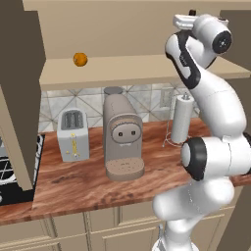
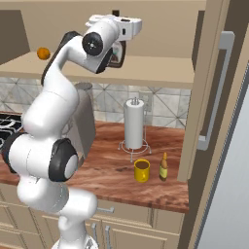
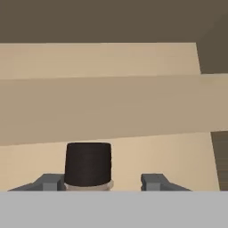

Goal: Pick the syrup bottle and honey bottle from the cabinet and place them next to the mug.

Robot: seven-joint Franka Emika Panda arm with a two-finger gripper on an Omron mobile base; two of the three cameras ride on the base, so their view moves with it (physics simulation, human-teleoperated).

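Note:
My gripper reaches level into the beige cabinet, above its tan shelf. The syrup bottle stands dark between the fingers. Its black cap rises between the two fingertips, nearer the left one. The jaws look wide open around the bottle's body, which is hidden below the hand view's edge. Down on the wooden counter, the yellow mug stands with the small amber honey bottle upright just to its right.
An orange fruit lies on the shelf's left part. The counter holds a toaster, a coffee machine and a paper towel holder. An open cabinet door hangs at the right, and a stove is at the far left.

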